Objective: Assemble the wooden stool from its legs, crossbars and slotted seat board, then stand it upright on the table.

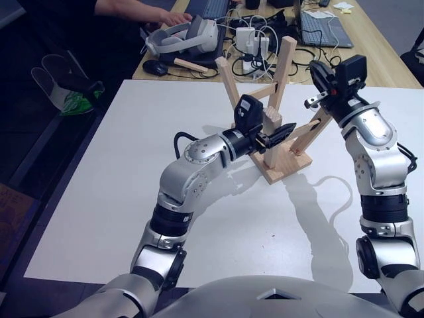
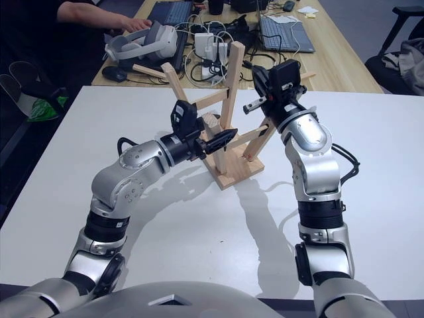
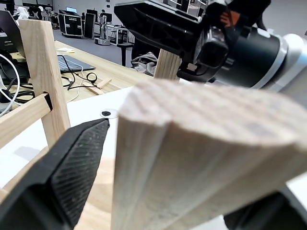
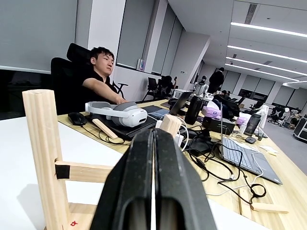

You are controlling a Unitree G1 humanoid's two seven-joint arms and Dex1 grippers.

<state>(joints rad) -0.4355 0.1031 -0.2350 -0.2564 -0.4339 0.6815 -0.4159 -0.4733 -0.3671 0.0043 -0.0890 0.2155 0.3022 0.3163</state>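
The white counter (image 1: 119,172) carried the stool (image 1: 273,158) upside down. Its seat board (image 1: 295,164) lay flat on the surface just beneath the left pincer (image 1: 283,132), and its legs pointed upward. The left pincer pinched a short leg (image 3: 201,158) near its upper end, with a ribbed finger (image 3: 72,167) on each side of the wood.

Just beyond that pincer rose a tall leg (image 1: 285,63). Farther off on the pincer's left side stood a leaning leg (image 1: 227,81), and a crossbar (image 1: 260,91) joined the two.

The right pincer (image 1: 309,103) had its fingers pressed together with nothing between them. It hung at the top end of a slanted leg (image 1: 313,134), near the left pincer and on its right side. Whether it touched the wood could not be told.

Around the stool the counter showed plain white, apart from the arms' shadows in front of the pincers.

Well beyond both pincers stood a long wooden desk (image 1: 377,63). It held a laptop (image 1: 321,26), a tangle of cables (image 1: 255,40), a white headset (image 1: 185,36), a dark mouse (image 1: 156,67) and a loose wooden stick (image 1: 192,65).

Behind the right pincer the room opened into a wide office with ceiling strip lights (image 4: 268,29).
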